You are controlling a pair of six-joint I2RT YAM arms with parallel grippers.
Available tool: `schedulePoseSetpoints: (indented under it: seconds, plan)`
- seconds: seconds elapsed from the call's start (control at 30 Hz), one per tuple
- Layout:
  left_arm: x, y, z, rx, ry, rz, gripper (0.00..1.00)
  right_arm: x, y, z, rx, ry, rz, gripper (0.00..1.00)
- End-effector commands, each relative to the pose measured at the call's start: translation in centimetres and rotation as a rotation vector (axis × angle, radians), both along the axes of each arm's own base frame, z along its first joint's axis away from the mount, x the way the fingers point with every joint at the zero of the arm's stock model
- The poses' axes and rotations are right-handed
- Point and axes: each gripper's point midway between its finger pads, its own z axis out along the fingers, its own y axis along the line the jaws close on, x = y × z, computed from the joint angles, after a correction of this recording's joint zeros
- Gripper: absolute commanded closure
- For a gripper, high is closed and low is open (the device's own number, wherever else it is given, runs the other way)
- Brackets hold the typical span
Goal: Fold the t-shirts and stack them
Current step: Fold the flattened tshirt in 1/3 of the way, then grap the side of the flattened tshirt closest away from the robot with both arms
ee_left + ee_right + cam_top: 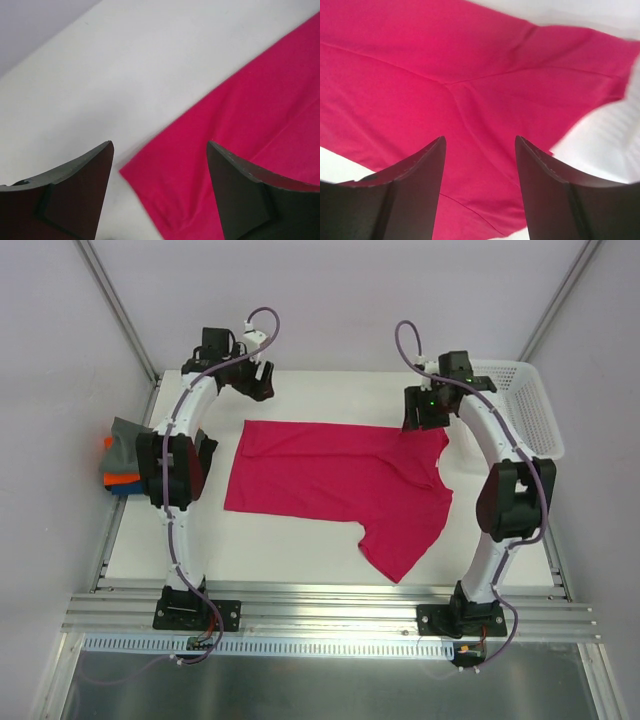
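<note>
A magenta-red t-shirt (340, 480) lies spread flat on the white table (290, 550), one sleeve pointing toward the near edge. My left gripper (258, 385) is open above the shirt's far left corner (150, 175), empty. My right gripper (418, 415) is open just above the shirt's far right part near a sleeve (485, 100), empty. A stack of folded shirts (122, 462), grey, orange and blue, sits at the table's left edge, partly hidden by the left arm.
A white plastic lattice basket (525, 405) stands at the back right beside the right arm. Grey walls enclose the table on three sides. An aluminium rail (330, 615) runs along the near edge.
</note>
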Motion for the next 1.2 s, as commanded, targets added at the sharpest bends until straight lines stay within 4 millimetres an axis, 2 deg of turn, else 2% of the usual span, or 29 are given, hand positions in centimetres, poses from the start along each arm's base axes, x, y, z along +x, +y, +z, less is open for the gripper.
schedulePoseSetpoints:
  seconds: [0.0, 0.07, 0.1, 0.17, 0.2, 0.23, 0.33, 0.37, 0.4, 0.43, 0.5, 0.57, 0.6, 0.63, 0.67, 0.7, 0.73, 0.77, 0.8, 0.83, 0.87, 0.9, 0.93, 0.97, 1.0, 1.03, 1.07, 1.13, 1.17]
  plan:
    - [-1.2, -2.5, -3.2, -0.165, 0.221, 0.077, 0.26, 0.9, 2.9, -1.1, 0.015, 0.002, 0.086, 0.39]
    - [-1.7, -2.7, -4.1, -0.202, 0.284, 0.118, 0.26, 1.0, 3.6, -1.8, 0.023, 0.023, 0.081, 0.39]
    - [-2.5, -2.8, -4.9, -0.225, 0.337, 0.135, 0.26, 0.8, 3.9, -2.1, 0.030, 0.041, 0.083, 0.39]
    - [-4.0, -3.2, -4.1, -0.250, 0.364, 0.120, 0.26, -0.8, 4.2, -2.8, 0.040, 0.083, 0.089, 0.39]
    - [-5.1, -3.3, -4.7, -0.255, 0.394, 0.109, 0.26, -1.5, 4.1, -2.1, 0.044, 0.075, 0.088, 0.39]
    - [-6.1, -3.6, -3.4, -0.271, 0.390, 0.084, 0.26, -3.1, 3.9, -3.5, 0.045, 0.128, 0.080, 0.39]
    - [-8.6, -3.4, -3.9, -0.257, 0.462, 0.093, 0.26, -5.6, 3.5, -2.4, 0.100, 0.138, 0.036, 0.38]
    - [-10.0, -3.3, -4.3, -0.250, 0.528, 0.094, 0.27, -7.0, 3.3, -3.3, 0.112, 0.181, 0.010, 0.38]
    - [-10.8, -3.3, -4.4, -0.249, 0.565, 0.091, 0.27, -7.7, 3.3, -3.1, 0.123, 0.187, 0.006, 0.37]
    - [-11.4, -3.3, -4.5, -0.250, 0.593, 0.092, 0.27, -8.5, 3.6, -2.0, 0.152, 0.179, 0.013, 0.37]
    - [-13.6, -3.3, -4.7, -0.254, 0.684, 0.094, 0.28, -10.2, 3.9, -1.9, 0.186, 0.216, -0.006, 0.37]
    - [-15.3, -3.6, -3.7, -0.269, 0.708, 0.079, 0.29, -12.2, 4.9, -1.4, 0.252, 0.258, 0.031, 0.37]
    - [-16.8, -3.4, -4.5, -0.264, 0.749, 0.082, 0.29, -12.9, 5.3, -1.3, 0.266, 0.269, 0.056, 0.37]
    - [-17.7, -3.3, -3.3, -0.264, 0.727, 0.075, 0.29, -13.8, 5.1, -1.5, 0.246, 0.286, 0.059, 0.40]
    - [-18.5, -3.2, -3.2, -0.254, 0.726, 0.064, 0.30, -14.6, 5.4, -1.1, 0.211, 0.266, 0.094, 0.42]
    - [-19.9, -2.9, -4.0, -0.236, 0.749, 0.057, 0.31, -15.3, 5.1, -1.3, 0.153, 0.238, 0.178, 0.47]
    - [-21.0, -2.5, -3.5, -0.205, 0.736, 0.048, 0.32, -16.6, 5.1, -1.3, 0.106, 0.235, 0.249, 0.48]
    - [-21.5, -1.8, -4.0, -0.136, 0.696, 0.019, 0.34, -18.0, 6.2, -1.2, 0.059, 0.219, 0.351, 0.49]
    - [-22.7, -0.4, -5.7, -0.031, 0.697, 0.035, 0.34, -19.1, 6.3, -0.6, 0.024, 0.179, 0.420, 0.49]
    - [-23.3, 0.4, -5.5, 0.021, 0.646, 0.012, 0.34, -20.4, 6.0, -1.4, -0.032, 0.165, 0.537, 0.49]
    - [-23.5, 1.3, -6.1, 0.099, 0.579, -0.054, 0.35, -21.7, 6.4, -1.8, -0.059, 0.153, 0.615, 0.48]
    - [-25.0, 2.3, -8.0, 0.162, 0.591, -0.067, 0.34, -22.3, 6.1, -1.3, -0.087, 0.084, 0.665, 0.48]
    - [-25.3, 3.8, -7.9, 0.237, 0.530, -0.059, 0.34, -23.0, 5.5, -3.1, -0.128, 0.066, 0.720, 0.49]
    - [-24.7, 4.4, -8.3, 0.289, 0.442, -0.097, 0.34, -23.6, 5.5, -3.2, -0.132, 0.028, 0.767, 0.49]
    - [-26.4, 4.9, -9.8, 0.317, 0.464, -0.116, 0.34, -24.4, 5.5, -3.5, -0.130, 0.008, 0.813, 0.49]
    - [-26.7, 5.2, -9.2, 0.331, 0.416, -0.119, 0.34, -25.0, 5.5, -3.1, -0.136, -0.043, 0.853, 0.49]
    - [-26.7, 5.6, -9.3, 0.350, 0.398, -0.111, 0.33, -26.4, 5.2, -4.4, -0.160, -0.037, 0.924, 0.49]
    - [-27.4, 5.9, -9.5, 0.355, 0.396, -0.092, 0.33, -27.5, 5.1, -4.5, -0.177, -0.064, 0.962, 0.49]
    - [-27.5, 6.1, -9.6, 0.357, 0.397, -0.084, 0.34, -28.5, 4.7, -5.4, -0.183, -0.045, 0.987, 0.49]
